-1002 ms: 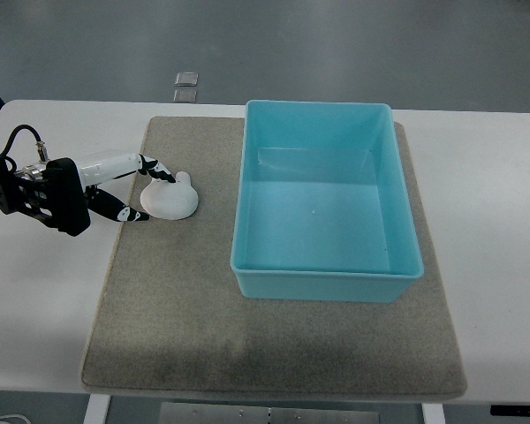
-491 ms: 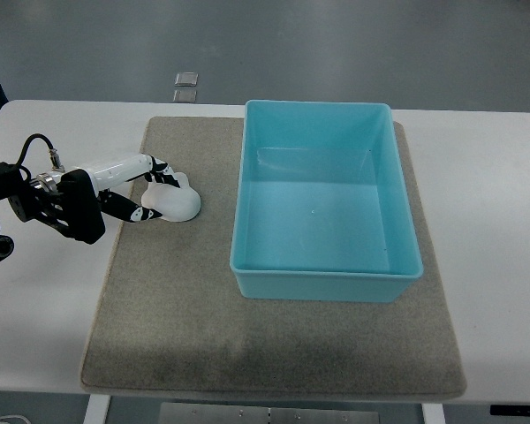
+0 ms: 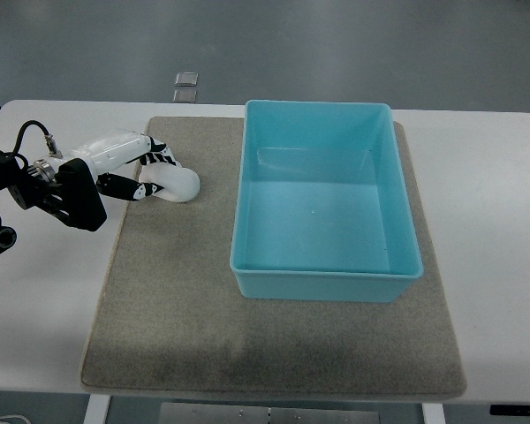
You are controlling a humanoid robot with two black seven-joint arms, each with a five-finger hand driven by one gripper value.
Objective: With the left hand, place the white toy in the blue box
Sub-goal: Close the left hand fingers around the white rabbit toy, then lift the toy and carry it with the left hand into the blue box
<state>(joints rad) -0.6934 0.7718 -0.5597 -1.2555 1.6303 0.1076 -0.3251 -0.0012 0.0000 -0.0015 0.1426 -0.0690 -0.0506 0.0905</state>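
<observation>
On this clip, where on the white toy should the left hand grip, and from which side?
Grip the white toy across its rounded body from its left, where the left hand already curls around it. It lies low on the mat, its right side facing the blue box.

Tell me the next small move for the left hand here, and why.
Probably lift the white toy clear of the grey mat. The left hand has its fingers curled on the toy's left side, the toy lies on the mat left of the blue box, and the box wall stands between them, so it likely needs height before moving right.
</observation>
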